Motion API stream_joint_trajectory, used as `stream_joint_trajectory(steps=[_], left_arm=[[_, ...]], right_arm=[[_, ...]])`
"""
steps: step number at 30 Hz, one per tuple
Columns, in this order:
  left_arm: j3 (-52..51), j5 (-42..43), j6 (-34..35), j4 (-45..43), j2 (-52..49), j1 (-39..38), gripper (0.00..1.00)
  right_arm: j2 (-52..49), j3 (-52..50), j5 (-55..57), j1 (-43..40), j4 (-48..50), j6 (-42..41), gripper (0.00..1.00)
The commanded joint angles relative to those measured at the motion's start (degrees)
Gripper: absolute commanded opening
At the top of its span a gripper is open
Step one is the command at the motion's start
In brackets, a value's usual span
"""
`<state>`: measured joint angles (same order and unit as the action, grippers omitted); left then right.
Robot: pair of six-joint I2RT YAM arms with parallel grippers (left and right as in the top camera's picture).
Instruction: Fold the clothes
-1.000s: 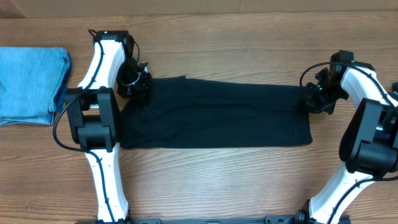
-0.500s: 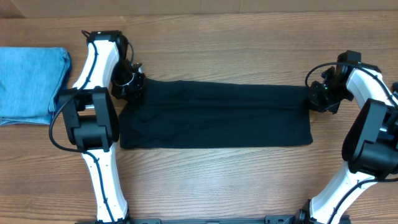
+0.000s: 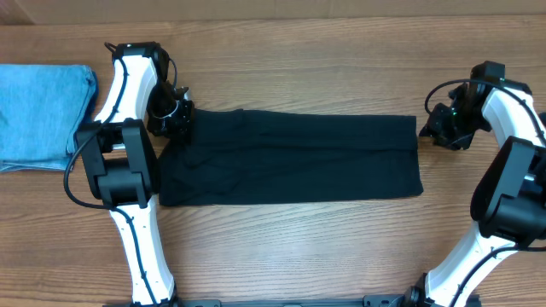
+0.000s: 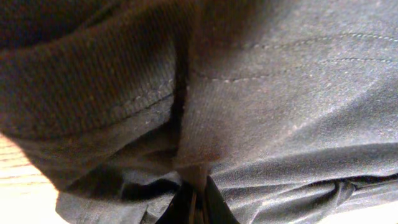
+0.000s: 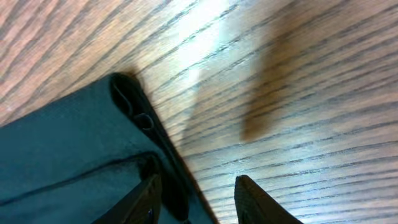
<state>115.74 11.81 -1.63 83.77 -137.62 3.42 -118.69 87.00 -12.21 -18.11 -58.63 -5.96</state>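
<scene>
1. Overhead, the black T-shirt (image 3: 290, 158) lies flat on the counter (image 3: 299, 256), a long folded strip between the two arms.
2. The right hand (image 3: 437, 128) has just opened and let go of the shirt's far right corner. It now sits just beside that edge.
3. The left hand (image 3: 177, 121) stays pinched shut on the far left corner.
4. I think this fold is laid down, and the left hand should let go next.

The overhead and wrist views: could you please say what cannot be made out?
Overhead: the light blue denim garment is cut off by the left edge.
Overhead: the left gripper hides its own fingers.
Left wrist: the black folded fabric shirt fills the frame; outline unseen.
Right wrist: whether the right gripper touches the shirt, dark on dark.
</scene>
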Motion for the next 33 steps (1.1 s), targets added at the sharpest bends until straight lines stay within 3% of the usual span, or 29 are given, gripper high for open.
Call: stream_joint_trajectory(steps=[1,6,15,28,33], left_arm=[[-0.3,-1.3,0.5,0.4,-0.2,0.7,0.13],[-0.3,-0.1,0.5,0.6,-0.2,0.7,0.29],[2.4,8.3,-1.2,-0.2,-0.2,0.7,0.25],[20.6,10.3,-1.8,2.9,-0.2,0.9,0.29],[30.8,15.0,-2.8,7.2,-0.1,0.9,0.27]], right_arm=[[0.1,1.3,-1.7,0.2,0.3,0.0,0.42],[1.7,1.3,-8.2,0.2,0.5,1.9,0.43],[4.2,1.3,-9.6,2.3,1.7,1.9,0.43],[10.2,1.3,-9.7,3.0,1.6,1.9,0.46],[10.2,1.3,-12.3,3.7,1.4,1.9,0.47]])
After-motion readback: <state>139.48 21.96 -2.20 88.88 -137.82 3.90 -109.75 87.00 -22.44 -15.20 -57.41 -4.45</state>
